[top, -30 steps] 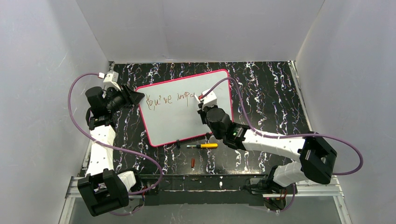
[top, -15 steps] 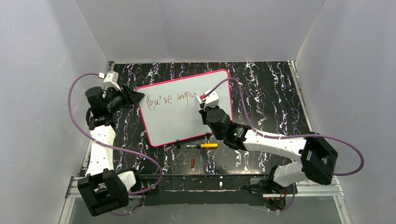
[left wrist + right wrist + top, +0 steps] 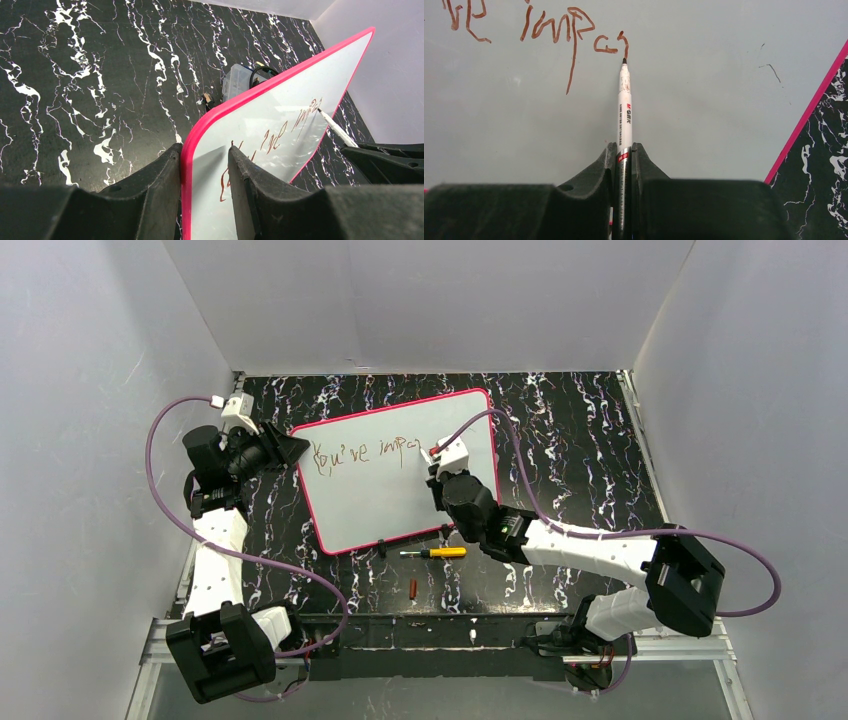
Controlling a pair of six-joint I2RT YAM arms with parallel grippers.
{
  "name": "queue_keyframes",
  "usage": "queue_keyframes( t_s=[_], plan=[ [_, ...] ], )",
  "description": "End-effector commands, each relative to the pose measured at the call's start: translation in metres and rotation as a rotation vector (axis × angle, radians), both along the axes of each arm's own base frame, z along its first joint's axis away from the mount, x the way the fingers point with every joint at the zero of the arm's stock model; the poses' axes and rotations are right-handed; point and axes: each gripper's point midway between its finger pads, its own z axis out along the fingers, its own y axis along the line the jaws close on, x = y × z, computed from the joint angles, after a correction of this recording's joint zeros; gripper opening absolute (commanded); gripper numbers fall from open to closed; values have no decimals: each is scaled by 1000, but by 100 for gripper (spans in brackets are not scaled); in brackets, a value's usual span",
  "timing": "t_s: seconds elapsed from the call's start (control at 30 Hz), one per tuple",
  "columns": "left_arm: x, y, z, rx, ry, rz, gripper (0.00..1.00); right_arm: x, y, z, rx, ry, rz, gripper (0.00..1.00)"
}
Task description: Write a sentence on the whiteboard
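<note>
The whiteboard [image 3: 390, 505] sits askew on the table [image 3: 580, 440], its left corner clamped between the left fingers [image 3: 235, 160]. The right fingers [image 3: 640, 159] are clenched on a marker [image 3: 624, 107], its tip touching the rightmost stroke of the sentence [image 3: 365, 451], which reads roughly "You've impa". Near the board's front edge lie 1 yellow-handled tool [image 3: 440, 552] and 1 small red piece [image 3: 413, 588], possibly a cap.
</note>
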Motion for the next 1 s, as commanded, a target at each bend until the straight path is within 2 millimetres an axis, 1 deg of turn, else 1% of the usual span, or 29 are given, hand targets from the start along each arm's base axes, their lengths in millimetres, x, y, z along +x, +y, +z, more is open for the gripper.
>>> queue_keyframes(
  t_s=[0.0,0.1,0.23,0.4,0.53,0.97],
  plan=[
    [-7,-9,12,2,-41,-46,36,0,-5,5,6,-11,-24,1],
    [-7,-9,12,2,-41,-47,36,5,-6,14,15,-34,-50,1],
    [-7,-9,11,2,-40,-46,36,9,-2,27,32,-61,-49,1],
    [-7,-9,11,3,-41,-46,36,12,1,33,39,-80,-57,1],
    [-7,-9,11,3,-41,-46,36,12,-1,34,39,-83,-61,1],
    [-8,-9,12,3,-42,-47,36,11,-12,23,37,-58,-96,1]
  ],
)
